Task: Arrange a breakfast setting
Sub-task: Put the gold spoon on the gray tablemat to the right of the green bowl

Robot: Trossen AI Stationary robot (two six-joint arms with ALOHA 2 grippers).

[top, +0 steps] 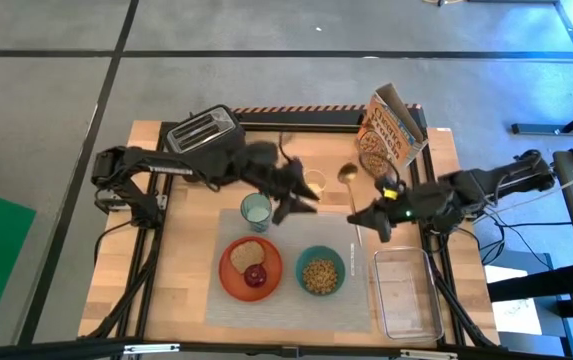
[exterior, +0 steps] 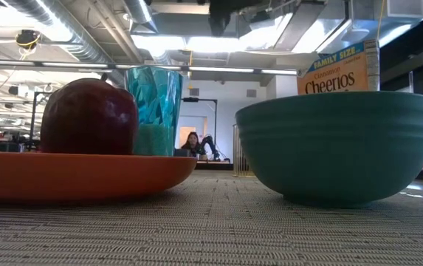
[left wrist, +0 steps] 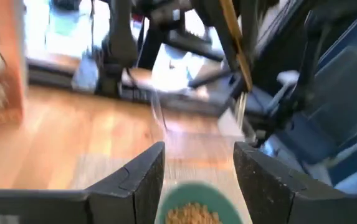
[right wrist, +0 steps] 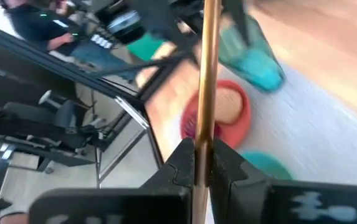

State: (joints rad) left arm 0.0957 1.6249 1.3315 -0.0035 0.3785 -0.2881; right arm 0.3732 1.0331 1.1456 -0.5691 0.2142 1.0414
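Observation:
A grey placemat (top: 284, 240) lies at the table's near middle. On it stand an orange plate (top: 236, 262) with a toast slice (top: 248, 253) and a red fruit (top: 256, 277), a teal bowl (top: 320, 271) of cereal and a green-tinted glass (top: 256, 208). In the low view the fruit (exterior: 89, 118), glass (exterior: 153, 111) and bowl (exterior: 336, 144) show close up. My right gripper (top: 366, 218) is shut on a gold spoon (top: 349, 185) right of the glass. My left gripper (top: 301, 200) hangs open and empty above the mat, with the bowl (left wrist: 194, 210) below its fingers. My right gripper pinches the spoon's handle (right wrist: 204, 134) between its two fingers, which lie across it. The handle runs on ahead of the fingers to the spoon's bowl (top: 347, 175), which points toward the table's far edge. The spoon looks lifted clear of the table.
A black toaster (top: 204, 130) stands at the far left and a cereal box (top: 391, 130) at the far right. A clear plastic tub (top: 406, 290) lies right of the mat, near the front edge. A small pale round thing (top: 314, 182) sits beyond the glass.

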